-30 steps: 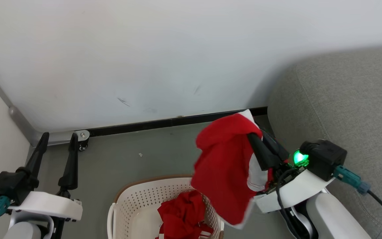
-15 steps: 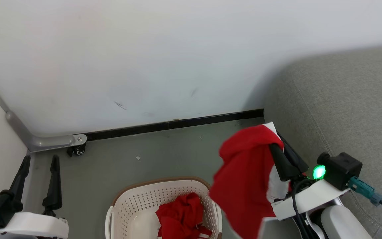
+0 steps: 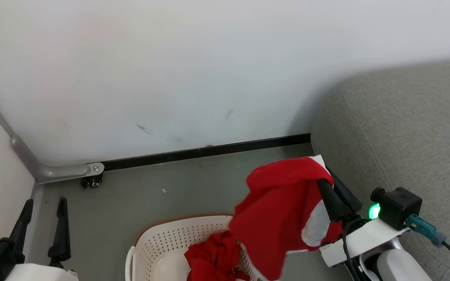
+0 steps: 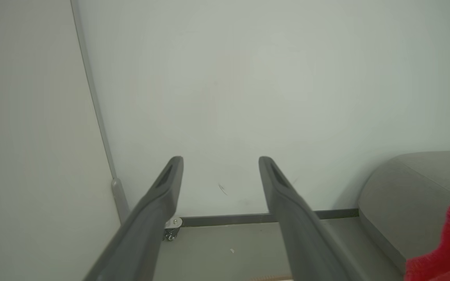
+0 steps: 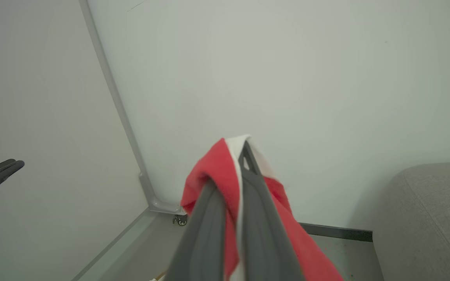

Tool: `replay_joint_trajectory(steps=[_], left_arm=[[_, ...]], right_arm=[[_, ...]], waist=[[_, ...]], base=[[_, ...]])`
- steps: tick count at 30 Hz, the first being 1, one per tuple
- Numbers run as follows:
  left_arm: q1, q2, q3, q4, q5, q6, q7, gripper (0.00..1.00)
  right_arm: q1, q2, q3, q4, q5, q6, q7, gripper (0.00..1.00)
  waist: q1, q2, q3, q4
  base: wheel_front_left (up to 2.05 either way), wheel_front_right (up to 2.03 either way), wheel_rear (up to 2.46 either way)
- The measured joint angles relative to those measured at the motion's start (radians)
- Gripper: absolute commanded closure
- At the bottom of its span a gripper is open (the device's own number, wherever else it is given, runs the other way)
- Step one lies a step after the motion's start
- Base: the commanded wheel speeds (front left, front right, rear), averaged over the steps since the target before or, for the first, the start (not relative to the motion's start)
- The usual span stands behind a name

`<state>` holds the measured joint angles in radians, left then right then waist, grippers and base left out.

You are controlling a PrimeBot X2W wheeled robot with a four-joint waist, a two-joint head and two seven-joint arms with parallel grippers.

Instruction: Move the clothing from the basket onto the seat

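Right gripper (image 3: 324, 176) is clamped on a red garment (image 3: 279, 218) that hangs above the basket (image 3: 162, 238) at its right rim, where a second red piece (image 3: 209, 259) lies inside. Left gripper (image 3: 44, 200) stands spread, empty. Carrying step, I judge — next, swing right over the grey seat and release.

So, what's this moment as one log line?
right gripper: shut on red garment | left gripper: open, empty | basket: another red garment inside
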<state>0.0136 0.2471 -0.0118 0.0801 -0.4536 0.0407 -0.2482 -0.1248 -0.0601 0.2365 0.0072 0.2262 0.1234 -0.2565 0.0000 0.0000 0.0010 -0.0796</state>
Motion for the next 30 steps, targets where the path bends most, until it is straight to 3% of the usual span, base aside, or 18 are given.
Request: replay_joint_trajectory(steps=[14, 30], left_arm=[[0.019, -0.012, 0.013, -0.034, 0.017, -0.01, -0.001, 0.0], [0.012, -0.019, -0.03, -0.056, 0.052, -0.051, -0.001, 0.0]], right_arm=[[0.0, 0.0, -0.002, -0.006, -0.005, 0.0, 0.0, 1.0], [0.047, 0.003, -0.155, -0.105, -0.044, 0.0, 0.0, 1.0]], waist=[[0.0, 0.0, 0.0, -0.002], [0.0, 0.0, 0.015, -0.044]], base=[[0.0, 0.0, 0.0], [0.0, 0.0, 0.0]])
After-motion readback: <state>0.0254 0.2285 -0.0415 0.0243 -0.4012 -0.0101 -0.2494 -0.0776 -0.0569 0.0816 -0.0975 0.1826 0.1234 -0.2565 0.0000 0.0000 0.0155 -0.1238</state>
